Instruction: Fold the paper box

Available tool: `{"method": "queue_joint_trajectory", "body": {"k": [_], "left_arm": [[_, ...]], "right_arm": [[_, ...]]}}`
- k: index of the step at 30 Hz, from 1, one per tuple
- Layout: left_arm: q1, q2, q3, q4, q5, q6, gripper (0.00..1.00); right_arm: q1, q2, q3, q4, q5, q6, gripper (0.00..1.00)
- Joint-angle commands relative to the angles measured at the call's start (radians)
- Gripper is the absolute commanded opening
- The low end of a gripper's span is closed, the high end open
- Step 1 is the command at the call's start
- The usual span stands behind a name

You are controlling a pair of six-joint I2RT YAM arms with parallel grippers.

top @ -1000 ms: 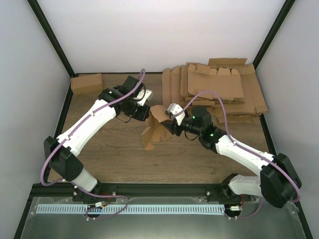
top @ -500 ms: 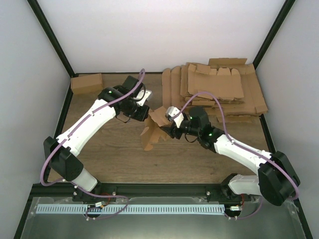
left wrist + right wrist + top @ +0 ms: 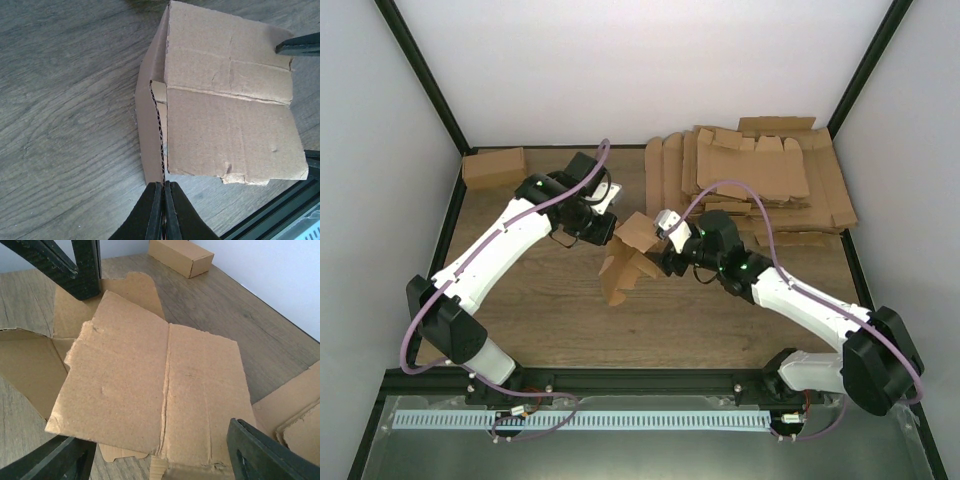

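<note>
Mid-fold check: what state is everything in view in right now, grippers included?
paper box: partly folded, flaps not yet closed.
left gripper: shut on the paper box's edge.
right gripper: open, with a flap of the paper box between its fingers.
small carton: folded shut, in the far left corner.
cardboard sheets: flat and unfolded, heaped at the far right.

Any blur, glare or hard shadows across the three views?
Top external: even soft light, no glare, paper box sharp. Left wrist: box's corrugated edge crisp, table grain clear. Right wrist: flap in focus; right hand's fingers dark and soft-edged at the bottom corners.
</note>
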Motion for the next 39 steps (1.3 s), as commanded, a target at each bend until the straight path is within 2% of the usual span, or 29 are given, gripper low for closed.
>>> {"method": "queue_joint_trajectory", "body": {"k": [1, 13, 25, 33, 39], "left_arm": [[-0.003, -0.008, 0.02, -0.042, -0.007, 0.002, 0.04], [-0.003, 0.003, 0.017, -0.032, -0.011, 0.007, 0.04], [-0.003, 0.001, 0.019, -0.033, -0.004, 0.007, 0.04], [-0.005, -0.002, 0.024, -0.036, -0.005, 0.007, 0.04], [-0.005, -0.002, 0.036, -0.043, -0.008, 0.005, 0.04]], "right_arm": [[0.005, -0.012, 0.057, -0.07, 0.004, -0.005, 0.74], [0.005, -0.054, 0.067, -0.149, -0.131, 0.066, 0.76], [0.005, -0.185, 0.125, -0.237, 0.029, 0.074, 0.85], [0.006, -0.07, 0.313, -0.316, 0.147, 0.033, 0.84], [0.04, 0.018, 0.35, -0.303, 0.179, 0.022, 0.81]]}}
